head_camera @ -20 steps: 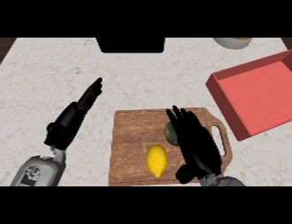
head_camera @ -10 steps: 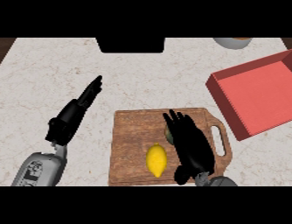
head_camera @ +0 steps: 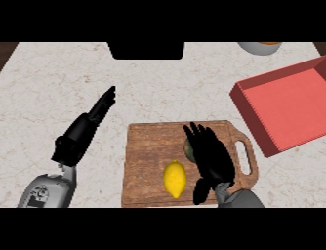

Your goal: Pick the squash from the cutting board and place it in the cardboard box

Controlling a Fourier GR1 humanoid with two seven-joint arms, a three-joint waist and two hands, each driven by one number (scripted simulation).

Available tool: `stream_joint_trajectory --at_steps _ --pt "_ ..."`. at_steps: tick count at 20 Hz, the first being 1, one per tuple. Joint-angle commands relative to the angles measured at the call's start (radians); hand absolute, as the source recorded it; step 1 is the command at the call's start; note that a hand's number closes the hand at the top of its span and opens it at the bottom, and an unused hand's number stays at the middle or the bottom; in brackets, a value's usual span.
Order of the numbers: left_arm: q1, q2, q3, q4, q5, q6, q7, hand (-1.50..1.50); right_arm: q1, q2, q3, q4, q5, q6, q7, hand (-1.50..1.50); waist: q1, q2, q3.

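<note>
Squash (head_camera: 188, 149) lies under right hand (head_camera: 211, 158), fingers straight.

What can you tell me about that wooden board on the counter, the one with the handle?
The cutting board is a brown, wood-grained rectangle with rounded corners, lying flat on the pale speckled counter near its front edge. Its right end has a handle with a long slot cut through it. A yellow, lemon-shaped item lies on it, apart from a dark green item that the black right hand, held open over the board, mostly hides. The red box sits off its right corner, not touching.
</note>
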Motion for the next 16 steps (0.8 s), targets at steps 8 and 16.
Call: stream_joint_trajectory --at_steps 8,16 --pt "0.048 0.007 0.036 -0.088 0.006 -0.062 0.045 0.00 -0.028 0.021 -0.032 0.137 0.051 -0.056 -0.036 1.50 0.001 0.002 0.002" --pt "0.016 -0.021 0.043 0.056 -0.041 -0.040 -0.076 0.00 -0.022 0.004 -0.006 0.195 0.130 -0.146 -0.105 1.50 -0.001 0.003 0.001"
